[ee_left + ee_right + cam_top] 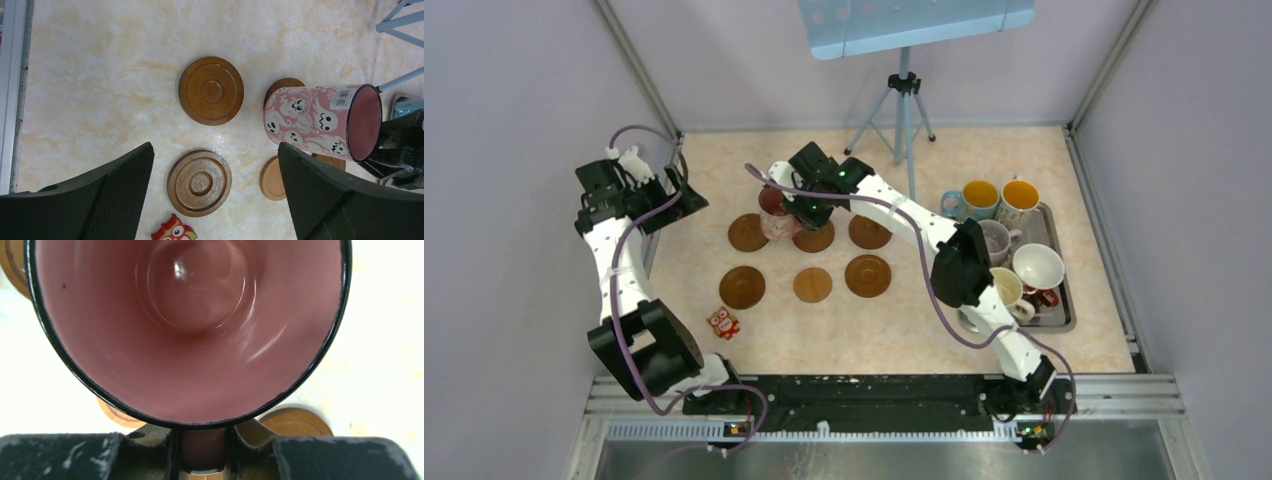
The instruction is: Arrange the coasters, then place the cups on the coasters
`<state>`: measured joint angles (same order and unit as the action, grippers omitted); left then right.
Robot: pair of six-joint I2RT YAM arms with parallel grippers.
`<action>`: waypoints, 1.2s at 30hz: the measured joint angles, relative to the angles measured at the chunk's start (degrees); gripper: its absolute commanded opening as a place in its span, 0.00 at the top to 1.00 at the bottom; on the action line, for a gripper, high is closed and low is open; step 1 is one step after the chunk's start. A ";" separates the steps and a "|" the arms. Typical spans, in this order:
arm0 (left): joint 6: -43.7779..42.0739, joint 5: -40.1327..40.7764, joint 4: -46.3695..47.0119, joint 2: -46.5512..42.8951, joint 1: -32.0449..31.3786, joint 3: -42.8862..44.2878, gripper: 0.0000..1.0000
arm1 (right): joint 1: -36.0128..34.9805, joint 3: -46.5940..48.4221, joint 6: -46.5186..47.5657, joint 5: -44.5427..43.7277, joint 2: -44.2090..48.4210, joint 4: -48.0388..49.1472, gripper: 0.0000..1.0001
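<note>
Six brown coasters lie in two rows of three; the back-left one (747,232) and the front-left one (742,287) are bare, and the lighter, flatter one (812,285) is front middle. My right gripper (796,209) is shut on the handle (202,447) of the pink ghost-patterned cup (775,216), which is upright at the left edge of the back-middle coaster (816,238). I cannot tell whether the cup touches it. Five other cups, among them a blue one (974,198), stand in the steel tray (1066,300). My left gripper (674,196) is open and empty, far left.
A small red owl figure (722,322) stands near the front-left coaster. A tripod (904,110) stands at the back of the table. Metal frame rails run along the left and right edges. The right arm reaches across the back-right coaster (870,232).
</note>
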<state>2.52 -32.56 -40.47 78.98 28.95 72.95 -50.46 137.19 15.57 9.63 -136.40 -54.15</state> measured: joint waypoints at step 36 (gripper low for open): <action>0.81 -7.34 1.09 -1.38 5.25 -2.21 0.01 | -3.80 0.48 -4.22 -4.02 -7.85 19.04 0.93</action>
<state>3.33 -39.90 -39.38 77.60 34.20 70.74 -54.26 137.67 11.35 5.61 -144.24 -35.11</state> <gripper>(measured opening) 0.987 0.222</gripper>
